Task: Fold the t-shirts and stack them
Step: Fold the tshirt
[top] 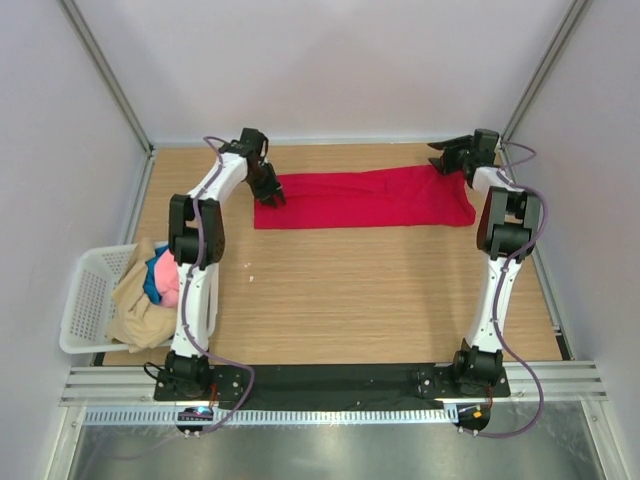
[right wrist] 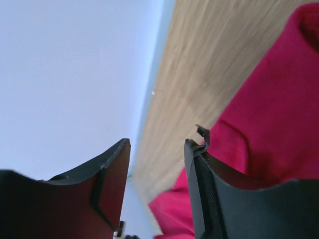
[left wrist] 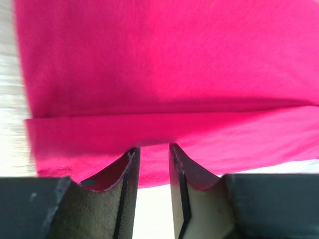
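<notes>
A bright red t-shirt (top: 370, 197) lies folded into a long flat strip across the far part of the table. My left gripper (top: 272, 196) is at the strip's left end. In the left wrist view its jaws (left wrist: 154, 147) stand a narrow gap apart, tips at the folded edge of the red cloth (left wrist: 164, 64), with bare table showing between them. My right gripper (top: 441, 160) hovers at the strip's far right corner. In the right wrist view it (right wrist: 158, 142) is open and holds nothing, with the red cloth (right wrist: 269, 129) beside its right finger.
A white mesh basket (top: 90, 300) stands at the table's left edge, holding beige (top: 135, 305), blue (top: 157, 272) and pink (top: 170, 291) t-shirts in a heap. The back wall runs close behind both grippers. Side walls close in the table.
</notes>
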{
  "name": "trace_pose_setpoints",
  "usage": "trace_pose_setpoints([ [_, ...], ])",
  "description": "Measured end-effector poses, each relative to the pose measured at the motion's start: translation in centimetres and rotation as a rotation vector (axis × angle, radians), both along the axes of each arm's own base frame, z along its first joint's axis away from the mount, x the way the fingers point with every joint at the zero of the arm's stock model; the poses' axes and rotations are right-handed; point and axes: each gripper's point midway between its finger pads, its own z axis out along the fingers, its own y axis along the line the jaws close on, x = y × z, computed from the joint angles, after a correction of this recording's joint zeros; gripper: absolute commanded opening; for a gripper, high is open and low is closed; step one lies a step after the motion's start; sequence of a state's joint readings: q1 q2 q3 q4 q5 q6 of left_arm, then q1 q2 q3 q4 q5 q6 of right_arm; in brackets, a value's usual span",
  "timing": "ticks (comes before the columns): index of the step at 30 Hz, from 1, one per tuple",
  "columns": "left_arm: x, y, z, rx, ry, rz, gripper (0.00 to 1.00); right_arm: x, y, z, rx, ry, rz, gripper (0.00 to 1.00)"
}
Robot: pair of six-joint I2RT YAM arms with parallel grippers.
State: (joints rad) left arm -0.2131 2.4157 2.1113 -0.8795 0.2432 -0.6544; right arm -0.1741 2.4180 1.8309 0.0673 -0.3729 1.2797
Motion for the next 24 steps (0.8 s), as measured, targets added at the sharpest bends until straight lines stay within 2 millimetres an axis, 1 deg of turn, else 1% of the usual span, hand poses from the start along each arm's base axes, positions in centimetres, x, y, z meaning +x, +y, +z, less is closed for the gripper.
trace_pose_setpoints([
  [3,1.0,0.5,1.0,-0.001,-0.033,0.012,0.32,-0.6,-0.1,-0.1,-0.093,0.037,0.058,0.54],
  [6,1.6,0.8,1.6,-0.002,-0.054,0.016,0.34,-1.9,-0.6,-0.4,-0.218,0.109,0.123,0.54],
  [8,2.0,0.9,1.7,-0.003,-0.063,0.017,0.34,-3.4,-1.1,-0.4,-0.307,0.167,0.165,0.54],
  [10,2.7,1.0,1.4,-0.004,-0.07,0.017,0.33,-5.3,-1.5,0.1,-0.381,0.218,0.204,0.54],
  [11,3.0,1.1,1.2,-0.005,-0.073,0.017,0.33,-6.1,-1.7,0.5,-0.407,0.231,0.217,0.54],
  [13,3.5,1.1,0.4,-0.007,-0.07,0.012,0.33,-8.3,-2.0,1.7,-0.468,0.264,0.244,0.54],
  [14,3.4,1.3,-0.1,-0.003,-0.062,0.009,0.34,-9.4,-2.0,2.2,-0.492,0.277,0.256,0.54],
  [15,3.1,1.5,-0.6,0.002,-0.048,0.006,0.38,-10.5,-2.3,2.8,-0.523,0.288,0.261,0.54],
  [16,2.8,1.5,-0.8,0.004,-0.043,0.003,0.4,-11.7,-2.5,3.4,-0.55,0.306,0.265,0.55],
  [18,2.5,1.6,-0.5,0.01,-0.058,-0.007,0.42,-13.8,-3.0,4.1,-0.603,0.341,0.272,0.55],
  [20,1.6,1.9,-0.1,0.045,-0.058,-0.024,0.43,-15.2,-3.3,4.3,-0.638,0.372,0.275,0.55],
  [22,0.7,1.8,0.2,0.08,-0.065,-0.05,0.42,-16.4,-3.4,3.6,-0.661,0.409,0.286,0.54],
  [24,0.1,1.1,0.4,0.1,-0.074,-0.085,0.4,-17.6,-3.3,2.1,-0.669,0.458,0.3,0.53],
])
